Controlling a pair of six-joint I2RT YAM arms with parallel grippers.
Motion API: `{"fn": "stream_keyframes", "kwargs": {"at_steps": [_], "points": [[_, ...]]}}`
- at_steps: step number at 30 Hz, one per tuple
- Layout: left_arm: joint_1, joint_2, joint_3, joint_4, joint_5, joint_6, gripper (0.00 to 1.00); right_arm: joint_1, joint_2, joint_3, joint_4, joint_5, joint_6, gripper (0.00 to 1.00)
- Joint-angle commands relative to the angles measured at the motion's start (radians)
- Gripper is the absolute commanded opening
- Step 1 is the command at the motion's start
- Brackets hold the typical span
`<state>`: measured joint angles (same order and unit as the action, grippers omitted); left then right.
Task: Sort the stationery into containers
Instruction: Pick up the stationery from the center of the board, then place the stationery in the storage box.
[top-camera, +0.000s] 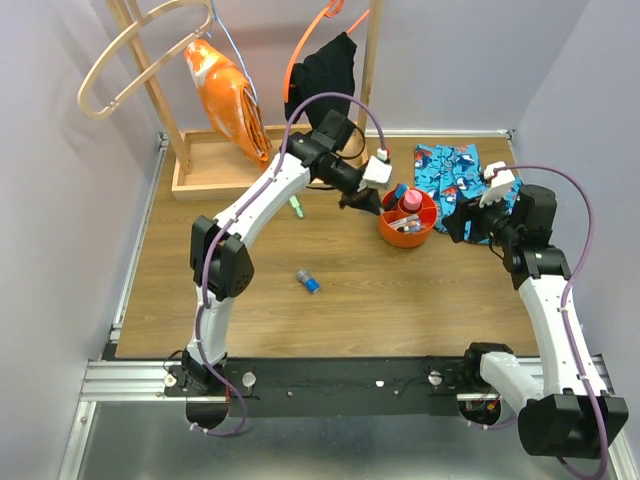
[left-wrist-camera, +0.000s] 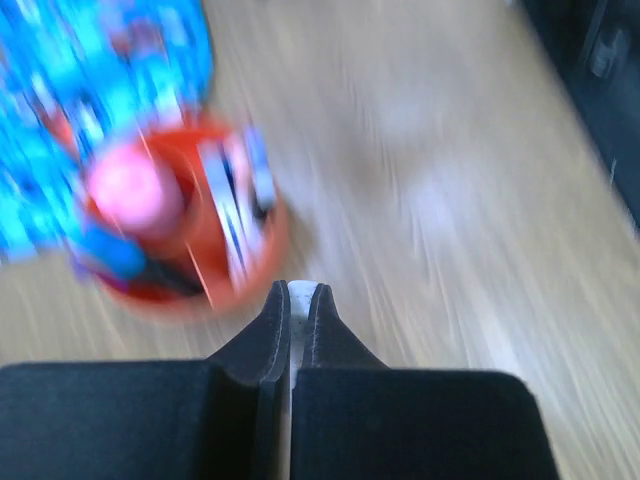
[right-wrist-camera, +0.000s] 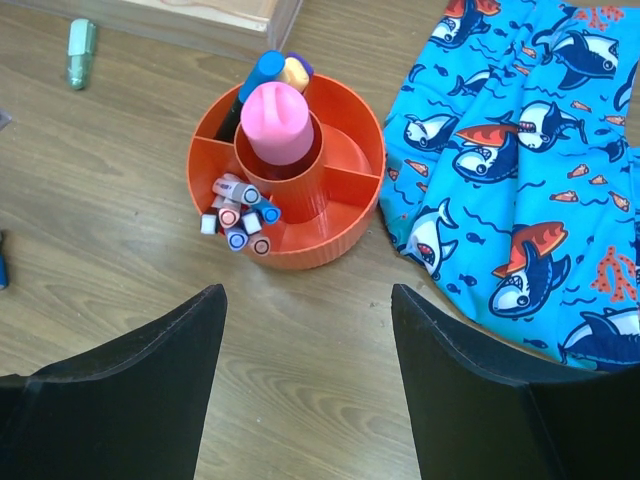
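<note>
Your left hand (top-camera: 352, 203) hangs just beside the orange tub (right-wrist-camera: 300, 255) with its fingers pressed together. A thin white sliver shows between the tips, too blurred to name. Your right hand (right-wrist-camera: 308, 292) hovers on the tub's other side, fingers wide apart and holding nothing. In the tub, a pink tube (right-wrist-camera: 272, 120) stands upright in the centre cup and a bundle of pens (right-wrist-camera: 240, 215) fills one compartment. One blue marker (top-camera: 308, 282) lies loose on the table (top-camera: 400, 310), well apart from the tub.
</note>
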<state>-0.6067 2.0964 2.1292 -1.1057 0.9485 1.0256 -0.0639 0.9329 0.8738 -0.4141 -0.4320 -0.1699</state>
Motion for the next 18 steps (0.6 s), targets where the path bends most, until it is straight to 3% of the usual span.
{"fn": "stream_keyframes", "kwargs": {"at_steps": [1,2,3,4,5,6,7,8,10,13,18], "points": [[-0.041,0.007,-0.037,0.471,0.335,-0.446,0.00,-0.013,0.018,-0.004,0.021,0.033,0.032,0.75],[-0.053,0.022,-0.049,0.677,0.346,-0.535,0.00,-0.014,0.023,0.001,0.018,0.035,0.032,0.75],[-0.057,0.033,-0.060,0.793,0.367,-0.752,0.00,-0.016,0.026,0.005,0.018,0.036,0.033,0.75],[-0.062,0.043,-0.089,0.923,0.375,-0.873,0.00,-0.017,0.027,0.007,0.017,0.038,0.032,0.75],[-0.065,0.071,-0.109,1.245,0.381,-1.023,0.00,-0.020,0.027,0.008,0.017,0.039,0.033,0.75],[-0.074,0.089,-0.129,1.429,0.386,-1.179,0.00,-0.022,0.026,0.008,0.017,0.042,0.032,0.75],[-0.079,0.111,-0.153,1.607,0.389,-1.433,0.00,-0.024,0.023,0.007,0.018,0.042,0.035,0.75],[-0.084,0.152,-0.141,1.773,0.400,-1.453,0.00,-0.028,0.021,0.005,0.017,0.045,0.036,0.75],[-0.108,0.180,-0.068,1.651,0.406,-1.356,0.00,-0.034,0.015,-0.004,0.017,0.042,0.040,0.75],[-0.131,0.218,-0.037,1.664,0.394,-1.365,0.00,-0.047,0.004,-0.015,0.015,0.042,0.046,0.75],[-0.136,0.275,0.006,1.513,0.348,-1.226,0.00,-0.068,-0.003,-0.033,0.021,0.033,0.063,0.75]]}}
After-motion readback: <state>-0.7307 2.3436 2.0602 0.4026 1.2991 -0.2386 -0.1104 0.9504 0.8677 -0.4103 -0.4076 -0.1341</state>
